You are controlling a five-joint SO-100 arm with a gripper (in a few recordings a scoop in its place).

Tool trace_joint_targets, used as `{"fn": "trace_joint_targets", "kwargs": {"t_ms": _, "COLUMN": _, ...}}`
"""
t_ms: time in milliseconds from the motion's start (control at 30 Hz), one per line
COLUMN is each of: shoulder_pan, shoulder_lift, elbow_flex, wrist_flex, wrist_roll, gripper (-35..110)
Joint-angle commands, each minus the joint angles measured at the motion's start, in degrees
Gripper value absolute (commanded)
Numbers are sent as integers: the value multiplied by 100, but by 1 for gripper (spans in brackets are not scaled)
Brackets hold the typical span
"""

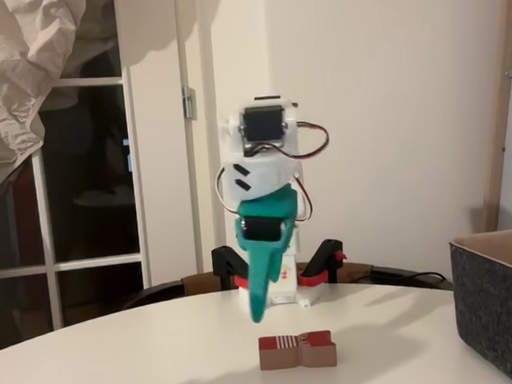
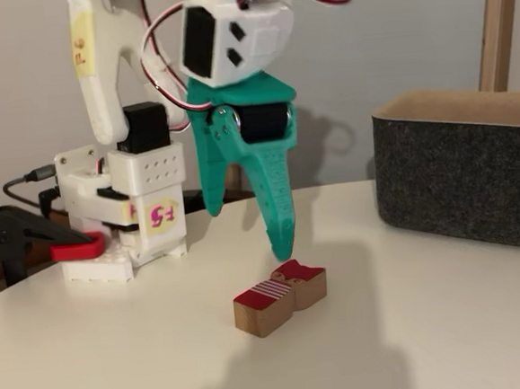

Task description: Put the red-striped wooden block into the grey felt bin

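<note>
The green tool (image 1: 258, 308) hangs point-down above the white surface (image 1: 118, 360), its tip just above and left of the red-striped wooden block (image 1: 297, 350). The block lies flat, striped end leftward. The grey felt bin (image 1: 501, 307) stands at the right edge, well apart.

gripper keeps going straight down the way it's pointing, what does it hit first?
Most likely the red-striped wooden block: the gripper points down, tip just above the block's far end. Depth is unclear, so it could miss and meet the table behind it.
</note>
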Motion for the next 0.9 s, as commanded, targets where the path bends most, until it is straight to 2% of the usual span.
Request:
{"fn": "trace_joint_targets", "kwargs": {"t_ms": 0, "shoulder_pan": 35, "shoulder_lift": -88, "elbow_flex": 26, "wrist_flex": -193, "wrist_roll": 79, "gripper": 44}}
{"fn": "trace_joint_targets", "kwargs": {"t_ms": 567, "shoulder_pan": 18, "shoulder_lift": -158, "elbow_flex": 1160, "wrist_flex": -1731, "wrist_roll": 44, "gripper": 40}}
{"fn": "trace_joint_targets", "kwargs": {"t_ms": 867, "shoulder_pan": 123, "shoulder_lift": -149, "elbow_flex": 1512, "wrist_flex": -1811, "wrist_roll": -88, "gripper": 41}}
